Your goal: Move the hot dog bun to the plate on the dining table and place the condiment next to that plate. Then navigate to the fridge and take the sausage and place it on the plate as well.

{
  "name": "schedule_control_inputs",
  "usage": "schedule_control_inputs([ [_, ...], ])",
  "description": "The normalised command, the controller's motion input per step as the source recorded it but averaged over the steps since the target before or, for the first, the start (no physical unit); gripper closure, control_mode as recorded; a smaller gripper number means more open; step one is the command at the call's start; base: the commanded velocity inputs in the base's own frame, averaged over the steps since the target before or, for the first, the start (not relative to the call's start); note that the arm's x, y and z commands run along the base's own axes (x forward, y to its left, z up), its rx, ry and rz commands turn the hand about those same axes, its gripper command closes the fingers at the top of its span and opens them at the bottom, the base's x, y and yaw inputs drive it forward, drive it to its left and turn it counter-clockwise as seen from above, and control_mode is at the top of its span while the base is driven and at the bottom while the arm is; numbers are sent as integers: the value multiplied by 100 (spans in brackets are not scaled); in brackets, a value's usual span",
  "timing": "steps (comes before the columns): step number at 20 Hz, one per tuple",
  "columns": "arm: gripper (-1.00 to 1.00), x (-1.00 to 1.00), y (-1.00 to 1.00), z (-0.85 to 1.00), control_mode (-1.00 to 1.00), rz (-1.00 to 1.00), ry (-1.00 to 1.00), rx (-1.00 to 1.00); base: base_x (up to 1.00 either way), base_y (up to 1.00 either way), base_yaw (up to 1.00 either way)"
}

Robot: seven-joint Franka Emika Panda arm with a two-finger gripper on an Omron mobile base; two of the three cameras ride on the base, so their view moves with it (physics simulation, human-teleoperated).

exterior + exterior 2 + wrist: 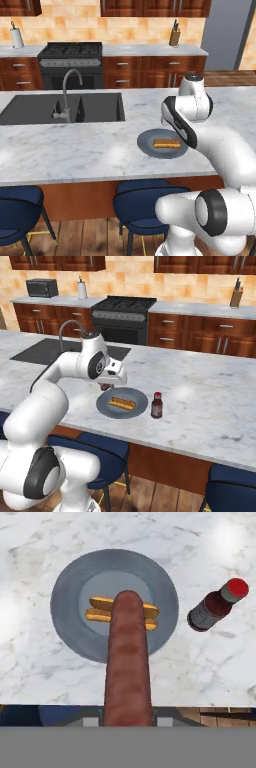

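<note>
One sausage [128, 662] hangs clamped in the closed gripper [106, 385] above the plate [67, 594], where the hot dog bun [102, 609] lies; released crooked, it could roll off onto the dining table [200, 396].

Kitchen: stove [70, 52], sink [62, 108] in marble island, wood cabinets [205, 331].

The dining table [210, 401] has a marble top carrying the plate [122, 403]. The condiment [157, 405] stands upright just beside the plate, opposite the built-in sink [60, 107].
</note>
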Motion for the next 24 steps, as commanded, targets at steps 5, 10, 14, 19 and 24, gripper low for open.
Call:
schedule_control_inputs([
  [5, 100, 51, -8, -60, -100, 3, 11, 0, 0, 0, 0],
  [10, 100, 49, 0, -59, -100, 1, 7, 0, 0, 0, 0],
  [14, 100, 42, -1, -54, -100, 0, 3, 0, 0, 0, 0],
  [19, 100, 29, 0, -52, -100, 0, 1, 0, 0, 0, 0],
  [24, 100, 36, -7, -31, -100, 0, 0, 1, 0, 0, 0],
])
